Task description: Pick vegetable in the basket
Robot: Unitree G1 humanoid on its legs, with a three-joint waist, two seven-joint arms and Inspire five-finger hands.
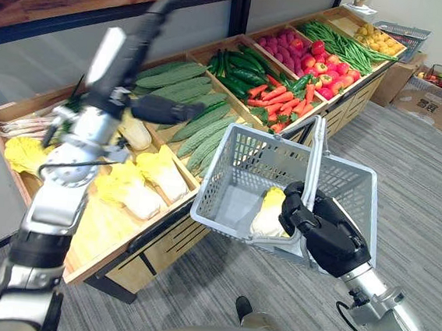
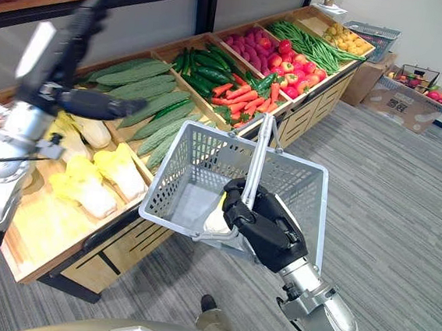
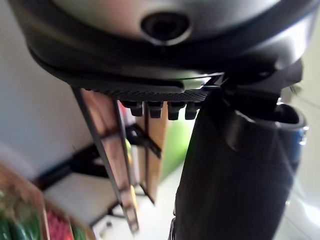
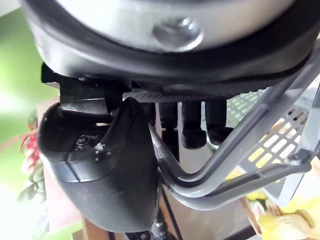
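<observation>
Grey plastic basket (image 1: 245, 156) hangs tilted from the right hand (image 1: 321, 226), whose fingers are clenched round its handle (image 1: 314, 155), just in front of the wooden stand (image 1: 170, 247). One pale yellow cabbage (image 1: 270, 209) already lies inside, against the near wall beside that hand. The left hand (image 1: 130, 51) is raised high above the stand, fingers straight, thumb spread and grasping nothing. It is over the bin of cabbages (image 1: 145, 185) and near the long green gourds (image 1: 201, 128).

With one vegetable in and the free hand empty, this looks like the gap between picks, with the reach for a further item not yet begun. That reach calls for lowering the left hand onto one vegetable and closing round its body. The cabbages are bulky and leafy, so they probably need a wide grip. The vegetable must then be lifted clear of the bin's edge and carried over the basket's open top, with the basket held steady.
</observation>
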